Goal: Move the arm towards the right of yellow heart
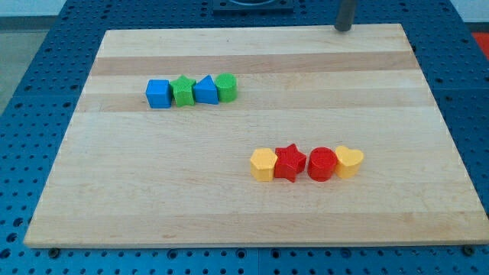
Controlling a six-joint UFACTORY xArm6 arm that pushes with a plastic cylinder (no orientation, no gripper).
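Nearest the camera runs a row of four blocks: yellow hexagon (263, 164), red star (289, 162), red cylinder (322, 164) and, at the view's right end, the yellow heart (349, 162), touching the cylinder. I judge the heart light, rigid and quick to slide on the smooth wooden worktop (153, 198); I need only stop beside it, not take hold. I have no pincer, just a rod, holding nothing; my tip (344, 29) sits at the worktop's top edge, well apart from the heart. Bare board lies right of the heart. A blue-and-green row sits upper left.
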